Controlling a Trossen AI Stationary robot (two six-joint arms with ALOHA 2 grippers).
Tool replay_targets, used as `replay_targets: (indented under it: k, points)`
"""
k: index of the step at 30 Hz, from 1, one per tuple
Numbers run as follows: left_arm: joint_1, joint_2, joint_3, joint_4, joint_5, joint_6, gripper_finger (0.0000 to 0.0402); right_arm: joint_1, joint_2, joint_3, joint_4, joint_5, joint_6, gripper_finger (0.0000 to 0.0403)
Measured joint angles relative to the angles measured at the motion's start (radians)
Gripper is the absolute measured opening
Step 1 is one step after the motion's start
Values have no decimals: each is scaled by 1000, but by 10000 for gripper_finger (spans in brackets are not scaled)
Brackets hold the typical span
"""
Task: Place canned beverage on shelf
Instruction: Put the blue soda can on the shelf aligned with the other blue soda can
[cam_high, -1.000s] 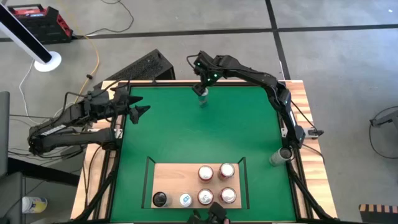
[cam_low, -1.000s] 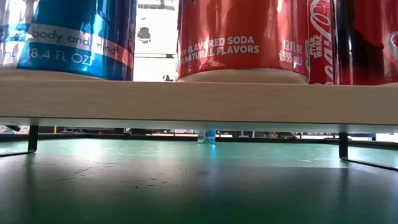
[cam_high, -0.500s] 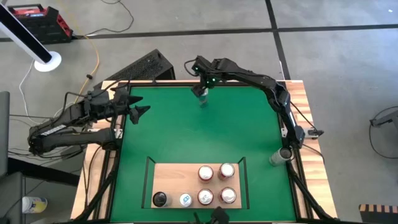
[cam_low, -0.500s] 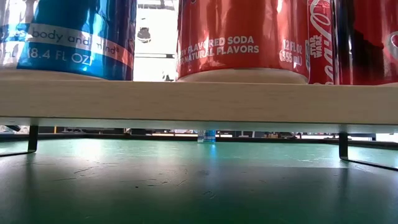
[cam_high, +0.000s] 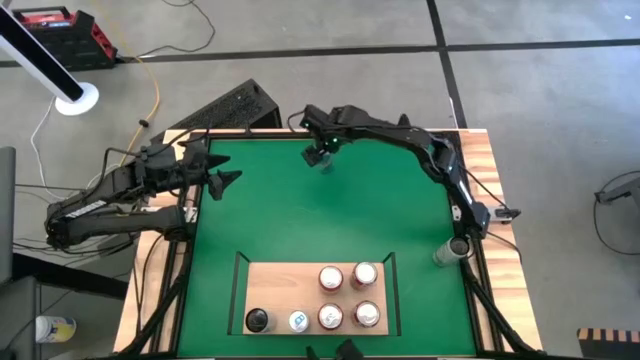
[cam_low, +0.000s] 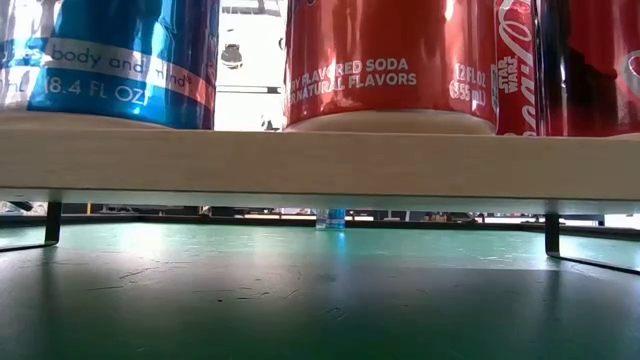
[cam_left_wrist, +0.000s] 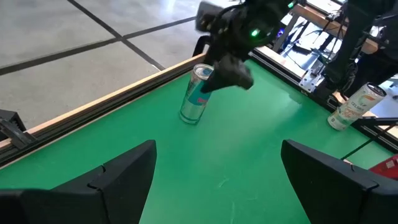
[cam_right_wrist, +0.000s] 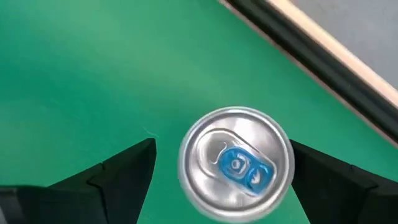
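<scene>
A slim silver can with a blue tab (cam_right_wrist: 235, 163) stands upright on the green mat near the table's far edge; it also shows in the left wrist view (cam_left_wrist: 196, 96) and the high view (cam_high: 322, 162). My right gripper (cam_high: 320, 150) is over it, pointing down. It is open, and its fingers (cam_right_wrist: 124, 168) stand on either side of the can's top without touching it. My left gripper (cam_high: 225, 180) is open and empty at the table's left side. The pale-wood shelf (cam_high: 280, 285) stands at the near edge and bears several cans.
A pale can (cam_high: 450, 250) stands on the green mat at the table's right side. The mat's far edge and a black rail (cam_right_wrist: 311, 56) run close behind the silver can. Open green mat (cam_high: 320, 220) lies between the can and the shelf.
My right gripper has come down a little over the silver can. The can stands where it was.
</scene>
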Motion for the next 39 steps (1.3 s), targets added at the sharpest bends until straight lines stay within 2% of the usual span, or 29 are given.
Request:
replay_targets:
  k: [8, 15, 28, 31, 39]
  points:
    - [0, 0, 0, 0, 21, -2, 329, 24, 21, 0, 12, 88, 7, 370]
    - [0, 0, 0, -11, 21, -2, 329, 24, 21, 0, -21, 79, 15, 363]
    - [0, 0, 0, -11, 30, 2, 329, 28, 19, 2, -34, 66, 8, 270]
    - [0, 0, 0, -11, 42, 3, 329, 43, 4, 1, -62, 51, 6, 260]
    - [0, 0, 0, -8, 67, 43, 329, 173, -30, 154, -224, 57, 53, 260]
